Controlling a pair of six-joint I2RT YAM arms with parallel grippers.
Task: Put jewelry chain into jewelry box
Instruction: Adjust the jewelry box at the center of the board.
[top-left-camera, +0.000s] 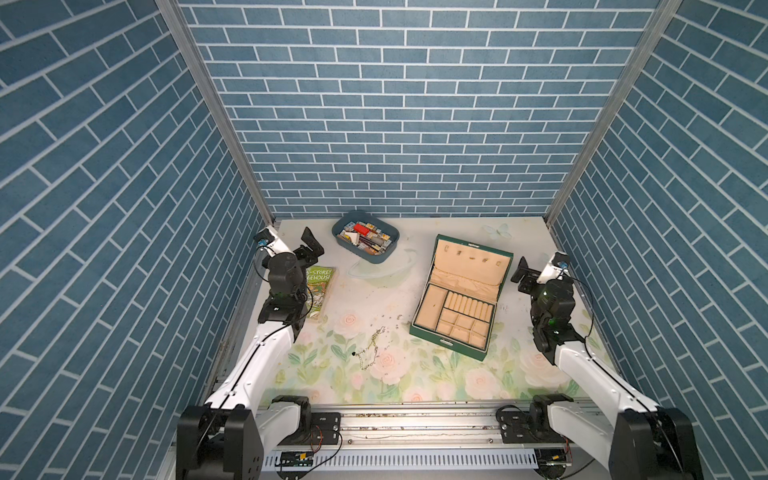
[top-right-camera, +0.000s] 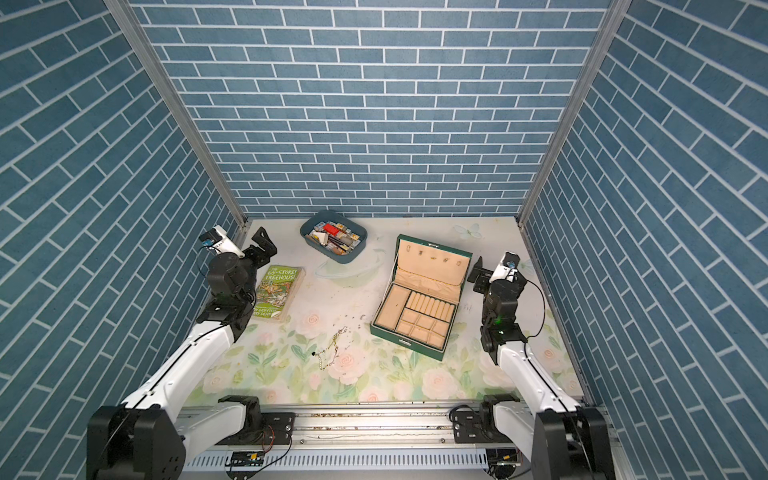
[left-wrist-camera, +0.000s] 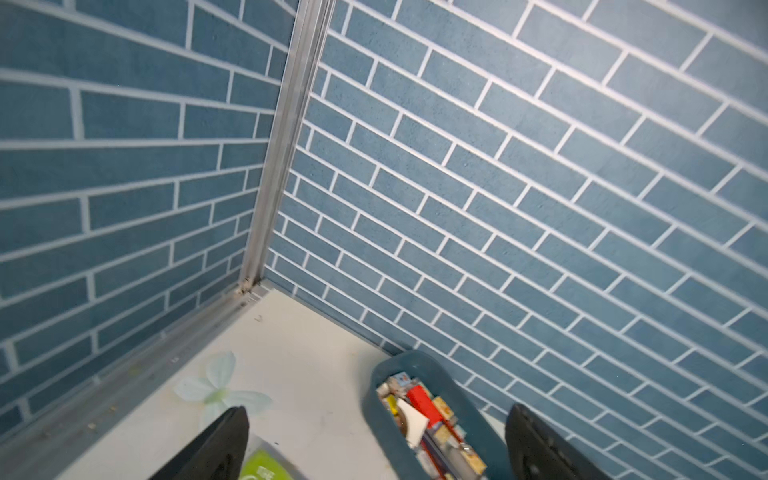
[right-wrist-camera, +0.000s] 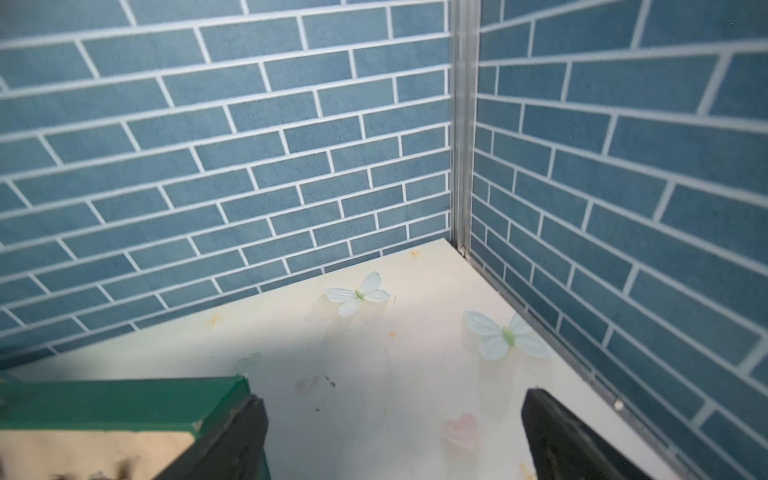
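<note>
Lying loose on the floral desk (top-left-camera: 457, 374), well short of both open, empty jaws: thin pale-gold link jewelry chain (top-left-camera: 371, 349). Limp, light, slippery; likely best pinched mid-run. Dark green, beige-lined jewelry box (top-left-camera: 457, 303) beside the right jaws.

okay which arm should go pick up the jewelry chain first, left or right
Probably the left. The jewelry chain lies on the floral mat on the left arm's side of the open jewelry box. The left gripper is open and empty; the right gripper, also open, would have to reach past the box.
</note>
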